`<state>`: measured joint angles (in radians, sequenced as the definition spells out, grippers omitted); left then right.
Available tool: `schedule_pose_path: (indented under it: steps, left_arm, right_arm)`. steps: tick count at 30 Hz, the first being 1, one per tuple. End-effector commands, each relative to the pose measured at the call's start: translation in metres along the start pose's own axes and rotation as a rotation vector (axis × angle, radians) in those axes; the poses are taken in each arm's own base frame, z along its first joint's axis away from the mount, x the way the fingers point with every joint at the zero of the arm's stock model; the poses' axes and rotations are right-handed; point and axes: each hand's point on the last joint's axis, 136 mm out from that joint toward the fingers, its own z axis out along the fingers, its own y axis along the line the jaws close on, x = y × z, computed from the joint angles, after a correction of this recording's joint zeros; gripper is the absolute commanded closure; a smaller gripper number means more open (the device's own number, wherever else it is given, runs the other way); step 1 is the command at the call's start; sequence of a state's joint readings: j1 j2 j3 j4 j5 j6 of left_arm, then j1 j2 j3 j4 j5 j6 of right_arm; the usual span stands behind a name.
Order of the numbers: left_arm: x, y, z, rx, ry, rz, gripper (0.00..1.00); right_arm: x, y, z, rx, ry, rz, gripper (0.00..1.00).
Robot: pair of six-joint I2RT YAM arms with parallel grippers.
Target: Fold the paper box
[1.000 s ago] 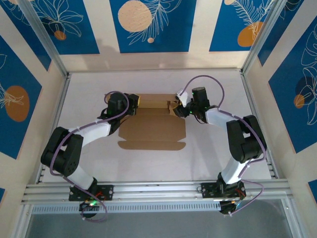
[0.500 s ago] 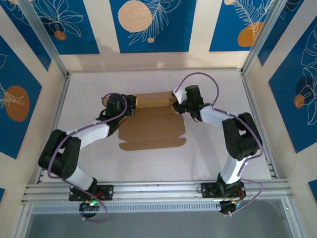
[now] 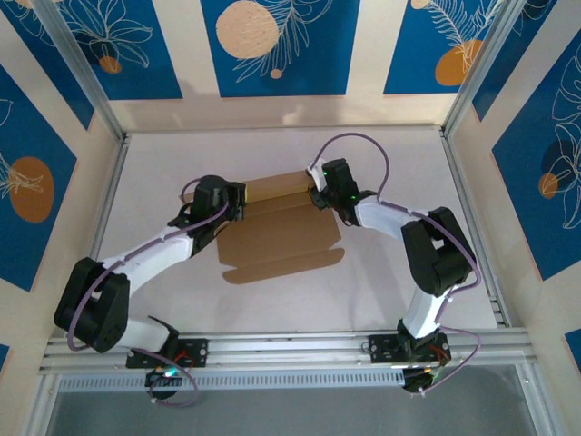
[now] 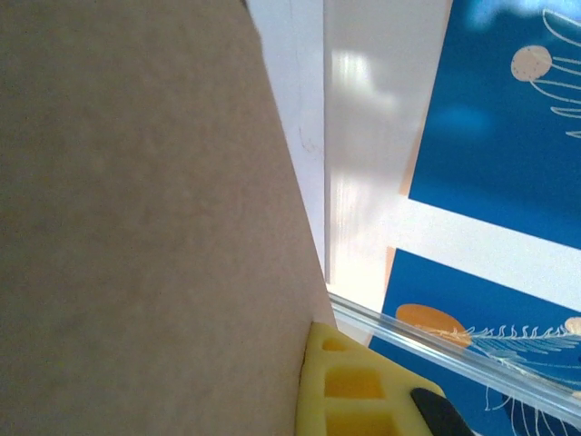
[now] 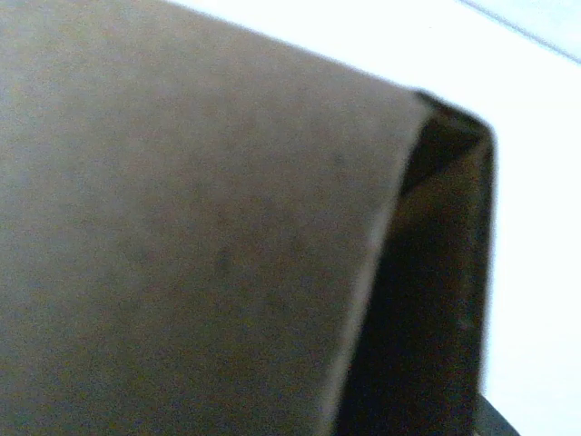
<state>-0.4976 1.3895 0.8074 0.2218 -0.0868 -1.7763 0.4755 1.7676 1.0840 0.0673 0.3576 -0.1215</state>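
Observation:
The paper box (image 3: 281, 241) is a brown cardboard sheet lying in the middle of the table, slightly skewed. Its far wall (image 3: 277, 187) is folded up between the two grippers. My left gripper (image 3: 240, 196) is at the wall's left end and shut on the cardboard. In the left wrist view a yellow finger (image 4: 359, 391) presses against the brown panel (image 4: 136, 227). My right gripper (image 3: 316, 193) is closing on the wall's right end. The right wrist view shows a doubled cardboard fold (image 5: 200, 227) close up, which hides the fingers.
The white table (image 3: 182, 163) is bounded by aluminium rails on the left, right and front (image 3: 290, 345). Blue patterned wall panels (image 4: 490, 118) rise behind and to both sides. Both arm bases sit at the near edge.
The right gripper has moved left and is closing on the wall's right end. The box has turned a little counter-clockwise, and the left arm's elbow has swung outward.

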Motion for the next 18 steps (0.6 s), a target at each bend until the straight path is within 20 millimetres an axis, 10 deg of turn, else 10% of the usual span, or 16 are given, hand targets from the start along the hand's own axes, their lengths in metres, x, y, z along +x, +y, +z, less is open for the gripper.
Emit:
schedule_pose_path:
  steps: [1, 10, 18]
  left_arm:
    - [0.063, 0.021, -0.021, -0.096, 0.263, 0.048, 1.00]
    - [0.069, 0.009, -0.028, -0.059, 0.258, 0.051, 0.98]
    - [0.064, 0.002, -0.046, -0.016, 0.268, 0.199, 0.61]
  right_arm:
    - [0.002, -0.052, 0.006, 0.247, 0.036, 0.075, 0.81]
    - [-0.006, -0.033, 0.002, 0.141, 0.013, 0.081, 0.85]
    - [0.019, 0.010, -0.034, -0.120, 0.025, 0.016, 0.88]
